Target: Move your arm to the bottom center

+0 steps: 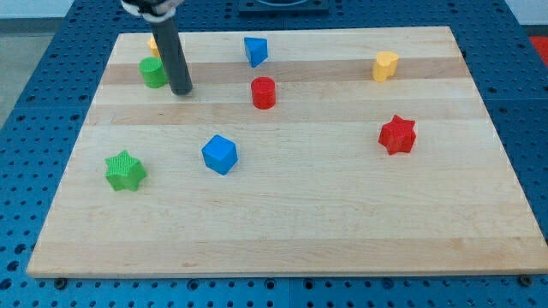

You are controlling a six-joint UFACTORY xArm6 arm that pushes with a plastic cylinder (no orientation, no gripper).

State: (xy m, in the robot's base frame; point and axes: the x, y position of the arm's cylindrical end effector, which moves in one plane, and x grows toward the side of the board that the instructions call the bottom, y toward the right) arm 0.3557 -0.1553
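Travel had barely begun in the camera view: my tip stood at the wooden board's upper left, just beside the green cylinder, jawless, needing a long slide down past the blue cube to bottom centre.

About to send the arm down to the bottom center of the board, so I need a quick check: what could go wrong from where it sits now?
1. My tip sits at the view's top left, right beside the green cylinder; pulling away carelessly could nudge it.
2. A straight diagonal run to the bottom centre passes close to the blue cube, which could get pushed along.
3. A partly hidden orange block sits behind the rod; its exact position is unclear.
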